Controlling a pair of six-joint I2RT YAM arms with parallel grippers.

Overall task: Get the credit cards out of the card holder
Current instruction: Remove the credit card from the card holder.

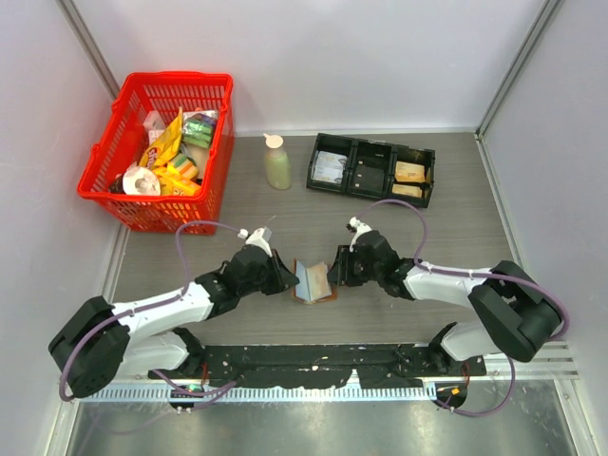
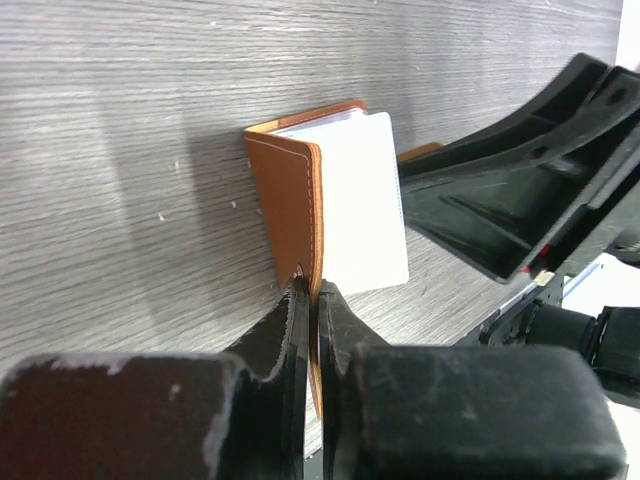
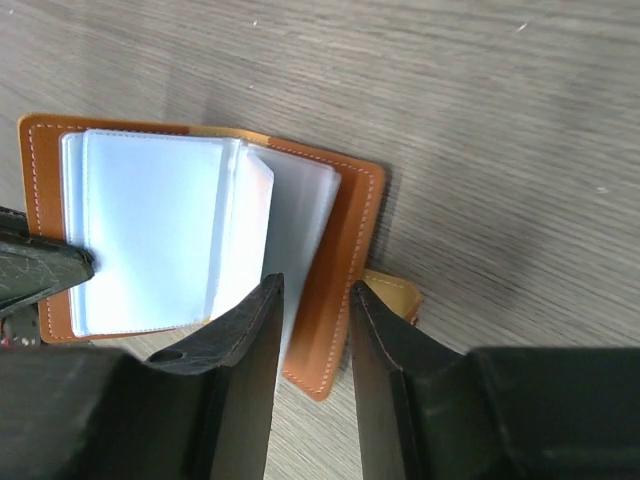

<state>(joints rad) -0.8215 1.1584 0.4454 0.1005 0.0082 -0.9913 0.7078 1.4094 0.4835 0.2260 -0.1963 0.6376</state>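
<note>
While my left gripper [image 2: 315,300] is clenched on the near edge of the card holder [image 2: 290,200], its brown cover stands upright just ahead of my fingertips. My right gripper [image 3: 310,320] straddles the opposite cover, and I cannot tell whether it presses. Just beside one finger, a tan closing strap peeks out from under the cover.

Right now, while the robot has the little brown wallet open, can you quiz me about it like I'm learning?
1. True or false: the jaws of the left arm are shut on the small brown leather card holder.
2. Where is the red plastic basket? A) far left B) far right C) between the arms
3. Fill in: above the holder's other cover, the jaws of the right arm stand ____.
Key: 1 true; 2 A; 3 open
</note>
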